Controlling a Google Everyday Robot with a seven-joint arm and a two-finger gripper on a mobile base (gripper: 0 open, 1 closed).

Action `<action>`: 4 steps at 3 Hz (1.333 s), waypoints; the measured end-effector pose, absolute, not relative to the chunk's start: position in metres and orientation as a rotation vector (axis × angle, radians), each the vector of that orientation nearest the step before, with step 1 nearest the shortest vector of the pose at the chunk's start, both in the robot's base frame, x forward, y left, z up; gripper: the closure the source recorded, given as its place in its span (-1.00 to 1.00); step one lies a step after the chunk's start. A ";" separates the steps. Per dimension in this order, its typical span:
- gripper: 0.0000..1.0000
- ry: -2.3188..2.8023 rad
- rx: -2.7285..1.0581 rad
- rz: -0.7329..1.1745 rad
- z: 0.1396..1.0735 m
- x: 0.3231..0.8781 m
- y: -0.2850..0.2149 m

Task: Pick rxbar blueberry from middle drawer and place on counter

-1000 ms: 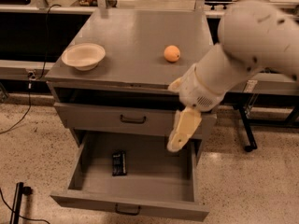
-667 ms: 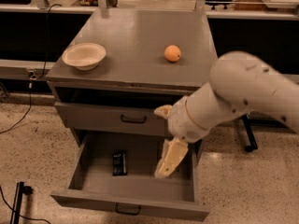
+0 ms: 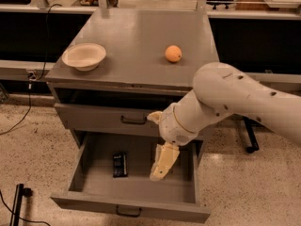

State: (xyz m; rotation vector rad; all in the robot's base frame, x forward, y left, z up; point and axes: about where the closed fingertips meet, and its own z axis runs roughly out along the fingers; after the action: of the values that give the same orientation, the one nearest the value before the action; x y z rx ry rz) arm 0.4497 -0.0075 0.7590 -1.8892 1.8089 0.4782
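Observation:
The rxbar blueberry (image 3: pixel 120 164), a small dark flat bar, lies on the grey floor of the open middle drawer (image 3: pixel 136 185), left of centre. My gripper (image 3: pixel 161 166) points downward inside the drawer opening, to the right of the bar and apart from it. It holds nothing that I can see. The pale arm (image 3: pixel 225 102) comes in from the right and covers the drawer's right part. The grey counter (image 3: pixel 136 36) is the top of the cabinet above.
A pale bowl (image 3: pixel 84 56) stands at the counter's left front. A round orange fruit (image 3: pixel 173 53) lies at its right middle. A closed drawer with a dark handle (image 3: pixel 133 120) sits above the open one. Black-fronted benches run behind.
The arm has swung down and to the left. The gripper has dropped from beside the drawer's right wall into the drawer, nearer the bar. The bar has not moved.

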 end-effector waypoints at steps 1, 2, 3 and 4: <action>-1.00 1.808 -1.896 0.505 0.707 0.454 -0.012; -1.00 1.739 -1.821 0.463 0.663 0.469 -0.020; -1.00 1.606 -1.707 0.450 0.647 0.496 -0.032; -1.00 1.594 -1.728 0.444 0.643 0.494 -0.031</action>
State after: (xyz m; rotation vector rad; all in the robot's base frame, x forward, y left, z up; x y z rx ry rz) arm 0.4945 -0.0309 0.6433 -1.7283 1.5936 0.4444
